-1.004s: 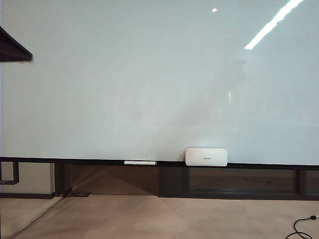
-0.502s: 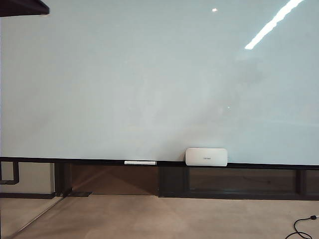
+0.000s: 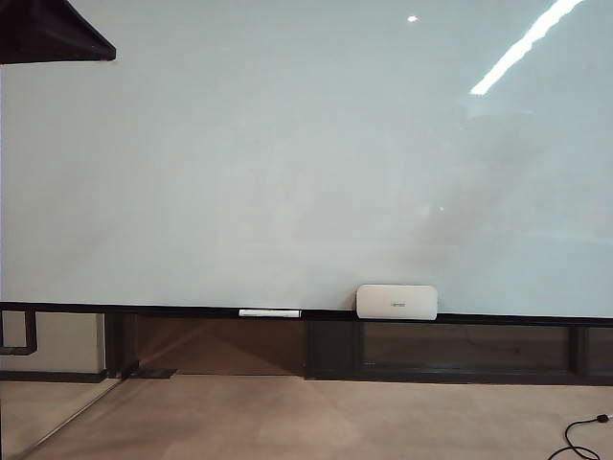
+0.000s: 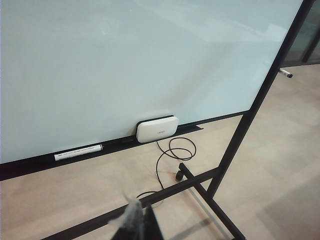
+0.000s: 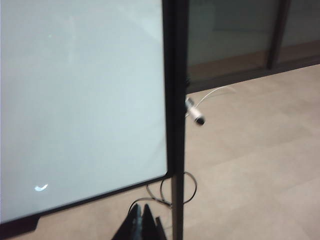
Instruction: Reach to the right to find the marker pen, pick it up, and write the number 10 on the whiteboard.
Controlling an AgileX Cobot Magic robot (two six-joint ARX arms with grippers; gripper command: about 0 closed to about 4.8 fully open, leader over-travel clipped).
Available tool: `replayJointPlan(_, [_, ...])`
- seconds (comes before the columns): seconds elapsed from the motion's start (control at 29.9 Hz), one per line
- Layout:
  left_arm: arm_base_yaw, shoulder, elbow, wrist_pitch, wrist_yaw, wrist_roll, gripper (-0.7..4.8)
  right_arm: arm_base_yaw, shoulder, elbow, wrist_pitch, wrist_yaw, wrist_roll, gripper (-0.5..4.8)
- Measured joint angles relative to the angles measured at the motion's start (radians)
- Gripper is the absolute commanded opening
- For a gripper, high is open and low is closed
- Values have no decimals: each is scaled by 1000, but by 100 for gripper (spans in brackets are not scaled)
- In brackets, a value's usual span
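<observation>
Whiteboard (image 3: 287,153) stands blank, a white box (image 3: 397,302) and a long white bar (image 3: 269,312) resting on its bottom rail. Marker pen (image 5: 195,112) pokes out just beyond the board's right edge post. Right end effector (image 5: 142,220), clenched on nothing, hangs near the board's lower right corner; left end effector (image 4: 140,225), fingertips together and empty-handed, hovers in front of the board.

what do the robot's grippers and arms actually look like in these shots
Little of them shows. The left gripper appears as a dark, tapering tip with a blurred greyish, translucent-looking piece beside it. The right gripper shows as black, pointed jaws pressed together into a narrow wedge. In the exterior view, only a black angular part enters at the top left corner. No cables or markings are visible.
</observation>
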Motion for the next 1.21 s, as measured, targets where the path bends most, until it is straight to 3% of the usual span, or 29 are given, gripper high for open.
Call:
replayJointPlan(0.3, [-1,0,0,-10,16,17,-6,-93,219,191,1,-43,-8,-6])
replayJointPlan(0.6, [-16,99,8,23,145,55,-6,-103,337,193,40,-76,-69,-6])
replayJointPlan(0.84, [-89,120,8,159,206,76,-6,-117,336,193,52,-77,-83,-6])
replayJointPlan(1.21, [-110,128,18,179,214,87,-6,-117,407,194,191,-97,-101,-6])
